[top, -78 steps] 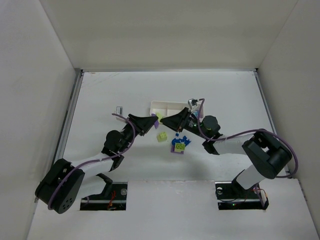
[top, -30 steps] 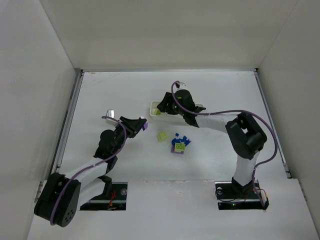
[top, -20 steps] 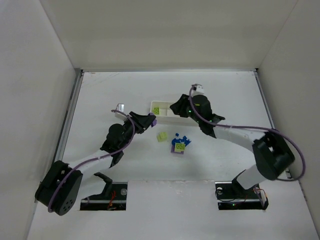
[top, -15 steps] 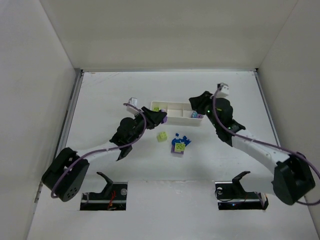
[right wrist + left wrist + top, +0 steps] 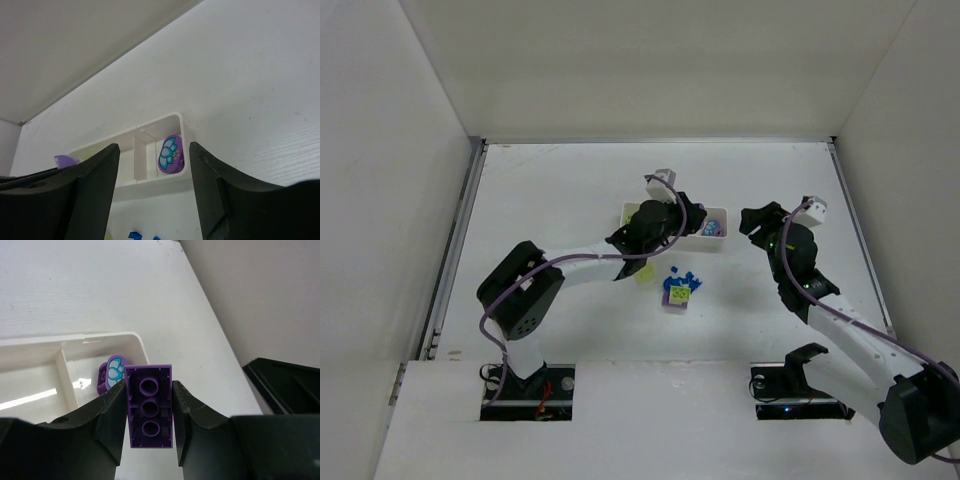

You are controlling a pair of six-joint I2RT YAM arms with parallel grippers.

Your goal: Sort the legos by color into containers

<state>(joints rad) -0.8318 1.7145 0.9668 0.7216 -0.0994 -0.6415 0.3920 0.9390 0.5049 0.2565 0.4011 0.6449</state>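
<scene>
Left gripper [image 5: 149, 390] clamped on purple brick [image 5: 149, 410] over tray [image 5: 70, 338] | round purple piece [image 5: 111, 375] lay in end compartment | right gripper [image 5: 154, 146] spread wide, empty, apart from tray | loose legos [image 5: 678, 288] on table [image 5: 550, 180].

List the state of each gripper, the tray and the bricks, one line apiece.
left gripper, shut on the purple brick.
purple brick, pinched between the fingers, close to the tray's end compartment.
right gripper, open, holding nothing.
white tray, end compartment holds one purple flower piece.
loose pile, blue, purple and lime-green bricks, not yet in the tray.
</scene>
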